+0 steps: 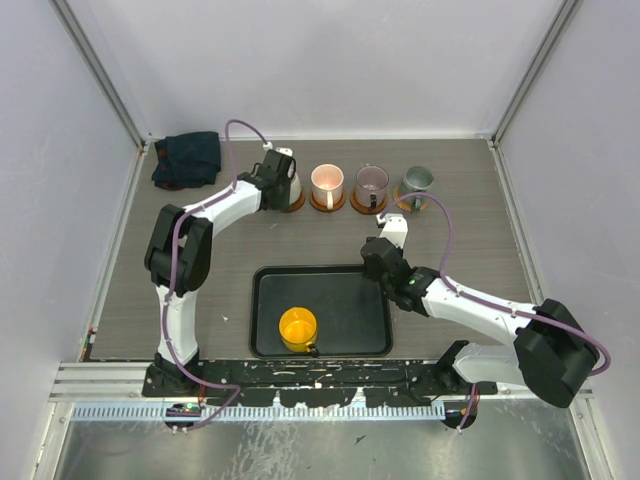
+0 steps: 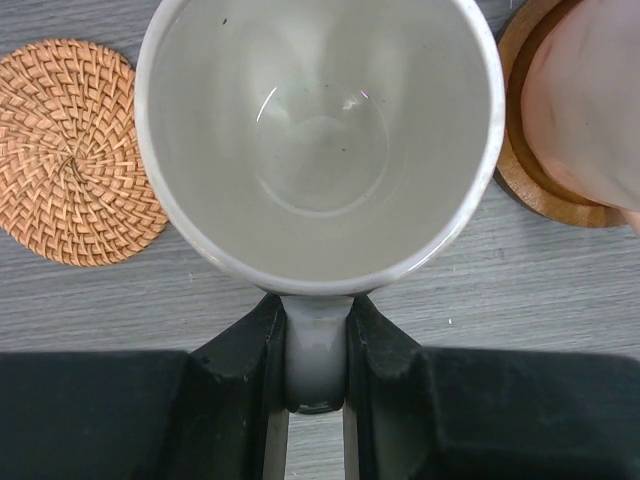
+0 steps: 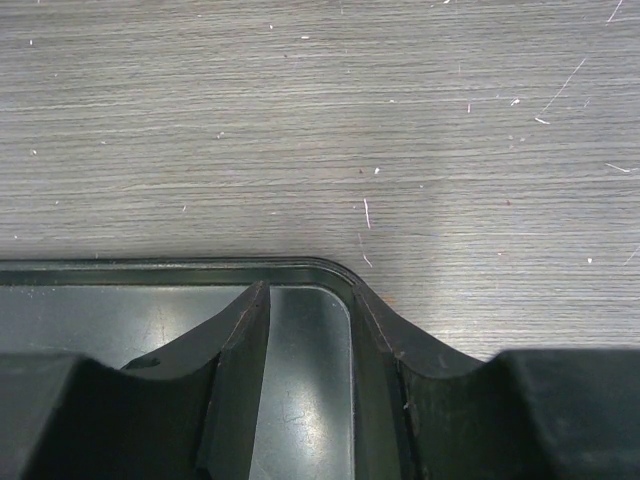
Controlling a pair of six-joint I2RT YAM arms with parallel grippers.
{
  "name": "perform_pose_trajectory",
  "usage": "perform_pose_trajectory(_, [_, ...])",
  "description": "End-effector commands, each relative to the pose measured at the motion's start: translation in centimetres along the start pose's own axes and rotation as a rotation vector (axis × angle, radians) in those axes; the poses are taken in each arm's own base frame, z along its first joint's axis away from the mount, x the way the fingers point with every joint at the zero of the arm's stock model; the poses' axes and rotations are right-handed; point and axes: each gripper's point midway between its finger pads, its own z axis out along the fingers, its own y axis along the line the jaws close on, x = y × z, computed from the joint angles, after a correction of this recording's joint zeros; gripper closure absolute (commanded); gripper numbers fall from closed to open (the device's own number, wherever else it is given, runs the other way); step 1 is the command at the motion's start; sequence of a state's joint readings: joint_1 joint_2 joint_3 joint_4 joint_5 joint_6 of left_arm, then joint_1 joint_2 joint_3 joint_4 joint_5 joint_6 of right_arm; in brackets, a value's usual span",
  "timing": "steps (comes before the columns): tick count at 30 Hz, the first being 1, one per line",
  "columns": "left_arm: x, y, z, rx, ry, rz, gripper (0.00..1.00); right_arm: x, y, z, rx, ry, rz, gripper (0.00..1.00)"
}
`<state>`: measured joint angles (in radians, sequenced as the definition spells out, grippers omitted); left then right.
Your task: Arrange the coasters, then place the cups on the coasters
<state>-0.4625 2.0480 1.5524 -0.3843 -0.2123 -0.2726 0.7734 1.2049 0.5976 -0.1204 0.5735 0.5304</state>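
Note:
My left gripper (image 2: 316, 345) is shut on the handle of the cream-white cup (image 2: 320, 140), at the left end of the back row (image 1: 291, 183). A brown coaster (image 1: 296, 204) shows just under it; I cannot tell whether the cup rests on it. A woven coaster (image 2: 70, 150) lies bare beside the cup. The pink cup (image 1: 327, 181), mauve cup (image 1: 371, 182) and grey-green cup (image 1: 417, 181) each stand on a coaster. The yellow cup (image 1: 298, 328) stands in the black tray (image 1: 340, 345). My right gripper (image 3: 310, 330) is open and holds nothing, low over the tray's far right corner (image 3: 200, 268).
A dark teal cloth (image 1: 187, 158) lies bunched in the back left corner. Grey walls close the table on three sides. The pink cup's wooden coaster (image 2: 525, 180) sits close to the right of the cream-white cup.

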Motion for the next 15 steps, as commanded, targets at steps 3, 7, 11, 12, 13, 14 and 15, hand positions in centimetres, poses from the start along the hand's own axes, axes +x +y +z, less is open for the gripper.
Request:
perform_pose_trajectory(3, [-6.00,-1.35,-1.80,0.045,-0.165,-0.051,0.91,-1.61,1.15,-0.02,-0.025,-0.046,0.047,0.57])
perform_pose_trajectory(7, [-5.81,-1.25,-1.63,0.041,-0.162,-0.052,0.88,-1.53,1.15,-0.01,-0.026,-0.044,0.045,0.56])
perform_pose_trajectory(11, [-5.54,-1.12,-1.32,0.032,-0.158,-0.051,0.84,-1.38,1.16,0.07,-0.026,-0.039,0.045,0.56])
perform_pose_trajectory(12, [-5.51,-1.11,-1.29,0.032,-0.157,-0.052,0.82,-1.35,1.20,0.07,-0.028,-0.038,0.045,0.57])
perform_pose_trajectory(13, [-5.43,-1.12,-1.23,0.032,-0.156,-0.053,0.80,-1.30,1.20,0.10,-0.028,-0.036,0.043,0.56])
perform_pose_trajectory(14, [-5.30,-1.11,-1.12,0.031,-0.153,-0.054,0.78,-1.30,1.25,0.11,-0.029,-0.036,0.045,0.57])
perform_pose_trajectory(15, [-5.15,-1.10,-1.05,0.031,-0.150,-0.055,0.76,-1.28,1.24,0.12,-0.029,-0.035,0.045,0.56])
